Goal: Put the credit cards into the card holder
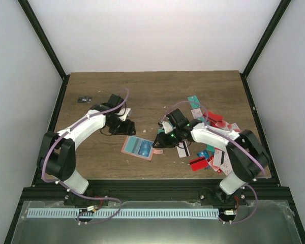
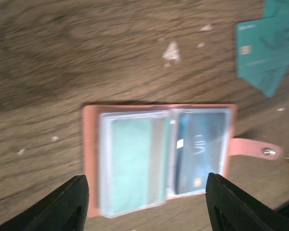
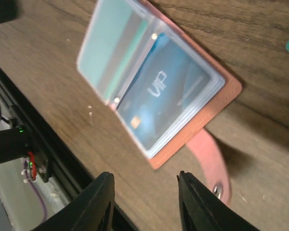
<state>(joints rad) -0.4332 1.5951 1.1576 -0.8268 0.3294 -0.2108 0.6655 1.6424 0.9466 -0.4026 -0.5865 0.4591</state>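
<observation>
Left hand (image 2: 147,207): we see it spread wide, with one black finger at each bottom corner of the left wrist view. Nothing is gripped.
Left hand vs holder: the card holder (image 2: 135,159) lies under the gap between the fingers. They do not touch.
Right hand (image 3: 147,202): released too, fingers clearly apart with bare bench between them. It holds nothing.
Right hand vs holder: the pink tab (image 3: 207,156) with its metal snap ends just beside one finger. We can't tell if there is contact.
Card holder place: it lies flat and open on the bench (image 1: 152,91), between the two hands and toward the near edge, about mid-width.
Card holder contents: we see clear pockets, a teal card (image 2: 130,163) on one side and a blue card (image 3: 159,101) marked "VIP" on the other. In the right wrist view one clear leaf is tilted up.
Credit cards (image 1: 213,122): loose teal, red and white ones are scattered on the right part of the bench, around the right arm. Some overlap, and all are apart from the holder.
Other: small dark object (image 1: 84,99) at the far left of the bench, well apart from everything.
</observation>
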